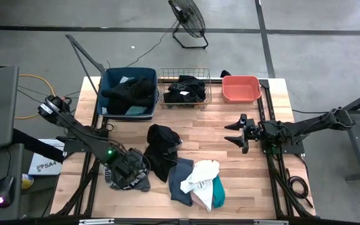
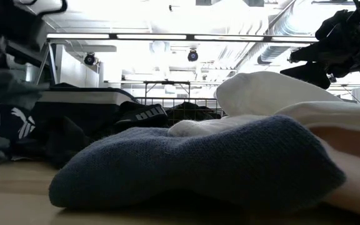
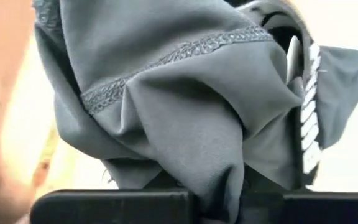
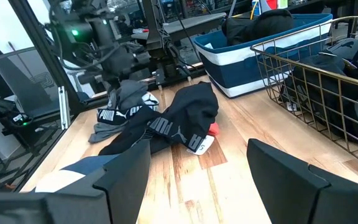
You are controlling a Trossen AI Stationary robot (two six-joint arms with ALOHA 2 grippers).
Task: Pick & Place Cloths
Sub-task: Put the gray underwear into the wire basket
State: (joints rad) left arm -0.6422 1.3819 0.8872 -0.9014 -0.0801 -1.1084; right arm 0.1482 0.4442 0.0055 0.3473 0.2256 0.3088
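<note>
Fingers of your left gripper (image 1: 129,170) clamp the grey cloth (image 1: 133,181) at the table's 7 o'clock; right gripper (image 1: 237,133) waits spread at 3 o'clock. You are mid-pick, I judge: next, lift clear toward a tub.

I see the cloths scattered in groups: a grey garment (image 1: 132,177) with white lettering bunched near the table's front-left corner, a black one (image 1: 162,149) crumpled mid-table, and a slate, white, pink and teal pile (image 1: 195,182) at the front edge. More black cloths fill the blue tub (image 1: 129,90) and wire basket (image 1: 185,89) along the back edge.
</note>
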